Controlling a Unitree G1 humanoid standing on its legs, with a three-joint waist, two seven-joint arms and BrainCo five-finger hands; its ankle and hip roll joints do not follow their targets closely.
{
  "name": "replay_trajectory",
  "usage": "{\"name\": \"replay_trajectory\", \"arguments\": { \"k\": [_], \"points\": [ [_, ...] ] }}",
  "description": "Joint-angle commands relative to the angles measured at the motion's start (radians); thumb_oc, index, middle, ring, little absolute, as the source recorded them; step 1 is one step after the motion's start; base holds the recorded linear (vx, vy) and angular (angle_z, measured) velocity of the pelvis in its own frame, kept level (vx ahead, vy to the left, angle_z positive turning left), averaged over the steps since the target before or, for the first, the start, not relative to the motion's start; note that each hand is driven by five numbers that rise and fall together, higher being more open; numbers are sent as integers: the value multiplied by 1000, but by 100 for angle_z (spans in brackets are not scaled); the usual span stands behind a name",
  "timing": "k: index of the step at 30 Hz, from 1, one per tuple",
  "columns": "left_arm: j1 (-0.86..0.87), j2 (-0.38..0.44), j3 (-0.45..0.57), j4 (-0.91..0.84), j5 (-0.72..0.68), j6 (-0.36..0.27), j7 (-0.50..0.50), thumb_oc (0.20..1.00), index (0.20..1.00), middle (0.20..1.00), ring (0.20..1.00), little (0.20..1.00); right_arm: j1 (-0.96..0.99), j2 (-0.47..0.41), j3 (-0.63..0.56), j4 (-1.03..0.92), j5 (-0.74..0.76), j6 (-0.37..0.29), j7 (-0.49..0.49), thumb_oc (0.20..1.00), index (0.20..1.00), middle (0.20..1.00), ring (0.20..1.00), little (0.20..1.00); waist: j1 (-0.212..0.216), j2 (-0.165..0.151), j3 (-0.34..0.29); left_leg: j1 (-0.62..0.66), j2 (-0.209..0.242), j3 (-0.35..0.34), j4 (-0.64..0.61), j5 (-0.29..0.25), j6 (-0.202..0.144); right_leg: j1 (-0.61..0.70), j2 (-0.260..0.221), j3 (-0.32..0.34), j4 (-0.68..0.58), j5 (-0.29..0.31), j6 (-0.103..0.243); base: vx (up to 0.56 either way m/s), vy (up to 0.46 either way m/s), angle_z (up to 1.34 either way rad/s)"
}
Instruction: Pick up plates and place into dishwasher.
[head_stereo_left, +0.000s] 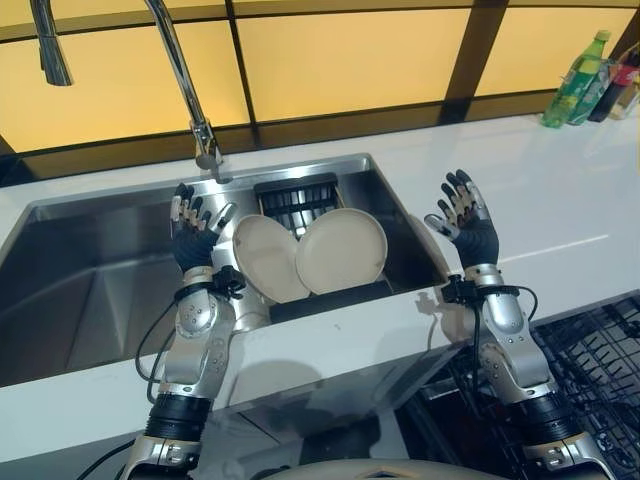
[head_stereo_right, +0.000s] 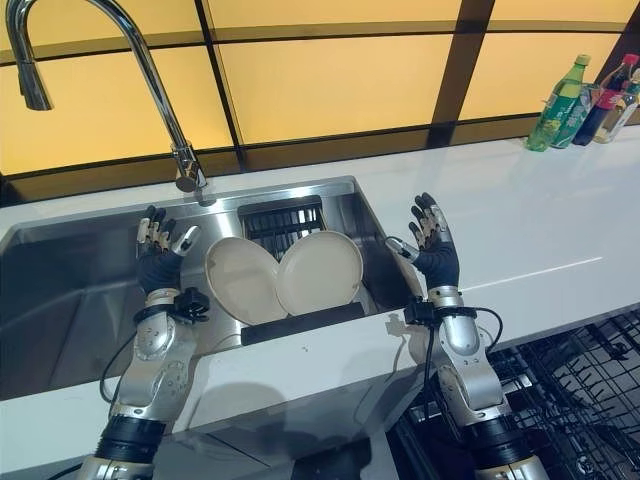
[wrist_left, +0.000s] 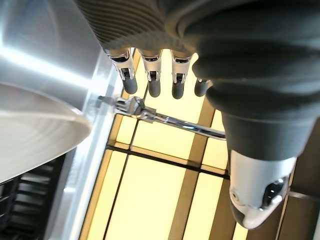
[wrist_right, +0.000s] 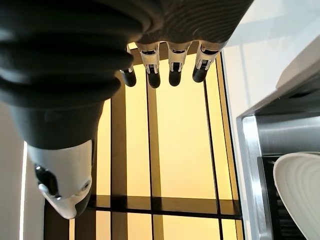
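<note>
fingers wide, both hands empty | plates on edge in sink, faces fwd

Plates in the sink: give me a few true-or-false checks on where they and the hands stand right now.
1. Two plates lean in the sink. True.
2. The left hand grips a plate. False: it is open beside them, holding nothing.
3. The right hand is open above the counter. True.
4. The plates lie flat on the counter. False: they stand tilted, overlapping, inside the sink.
5. Bottles stand at the counter's far right. True.
</note>
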Motion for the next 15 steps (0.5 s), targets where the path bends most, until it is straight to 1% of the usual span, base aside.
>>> {"name": "replay_trajectory", "arguments": {
  "k": [1, 3, 7, 10, 15],
  "points": [
    [-8, 68, 19, -35, 37, -47, 3, 1000, 1000, 1000, 1000, 1000, -73, -3, 16, -31, -21, -43, 8, 1000, 1000, 1000, 1000, 1000, 16, -27, -57, -52, 50, 2, 20, -4, -23, -39, -106, 44, 32, -7, 96, 0, 0, 0],
    [-11, 76, 24, -36, 27, -48, -5, 1000, 1000, 1000, 1000, 1000, -73, -10, 14, -42, -14, -32, 8, 1000, 1000, 1000, 1000, 1000, 17, -28, -57, -51, 50, 3, 19, -4, -23, -34, -108, 38, 30, -10, 95, 11, -5, 4],
    [-18, 80, 18, -37, 40, -43, -13, 1000, 1000, 1000, 1000, 1000, -80, -12, 17, -38, -14, -36, 6, 1000, 1000, 1000, 1000, 1000, 21, -26, -57, -53, 51, -2, 18, -3, -25, -33, -108, 32, 29, -12, 96, 1, -8, 8],
    [-18, 88, 20, -38, 98, -44, -13, 1000, 1000, 1000, 1000, 1000, -76, -14, 8, -30, -10, -43, 20, 1000, 1000, 1000, 1000, 1000, 22, -23, -58, -53, 51, -6, 17, -3, -26, -31, -107, 29, 29, -14, 94, 0, -12, 8],
    [-28, 135, 43, -14, 182, -25, -28, 1000, 1000, 1000, 1000, 1000, -76, -17, 8, -27, -9, -40, 25, 1000, 1000, 1000, 1000, 1000, 21, -16, -61, -50, 49, -8, 13, -1, -28, -28, -106, 32, 25, -13, 93, 4, 0, 4]
  ]
}}
